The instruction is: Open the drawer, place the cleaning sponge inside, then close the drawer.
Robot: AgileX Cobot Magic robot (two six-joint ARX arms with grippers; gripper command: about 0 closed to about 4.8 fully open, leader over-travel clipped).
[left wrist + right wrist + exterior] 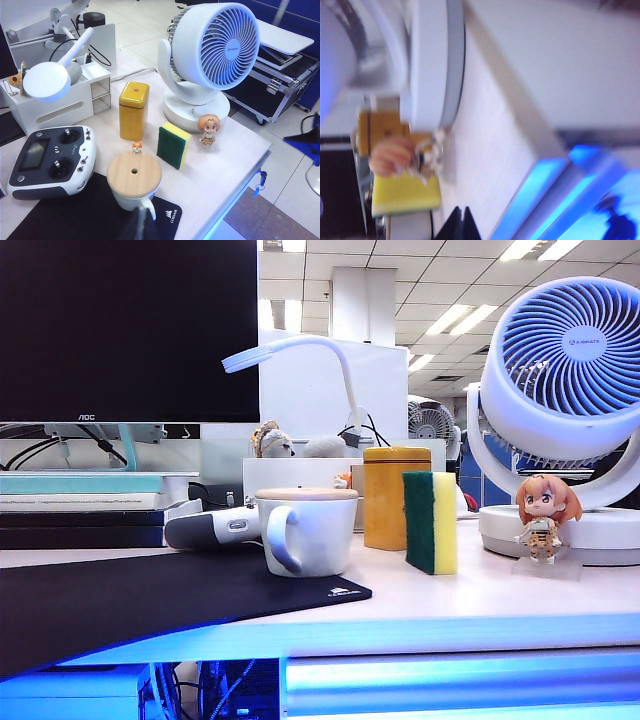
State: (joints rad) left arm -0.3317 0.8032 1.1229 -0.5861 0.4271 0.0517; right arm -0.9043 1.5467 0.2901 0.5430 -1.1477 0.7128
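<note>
The cleaning sponge [431,522] is standing on edge just beside the yellow tin [396,497], while the right gripper [462,222], fingers pressed together, is hovering near it and the left gripper is closed.

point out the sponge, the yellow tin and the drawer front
sponge [431,522]: exterior view, on the seam between green and yellow layers
yellow tin [133,111]: left wrist view, on its front side
drawer [460,678]: exterior view, on the blue-lit front panel
</note>
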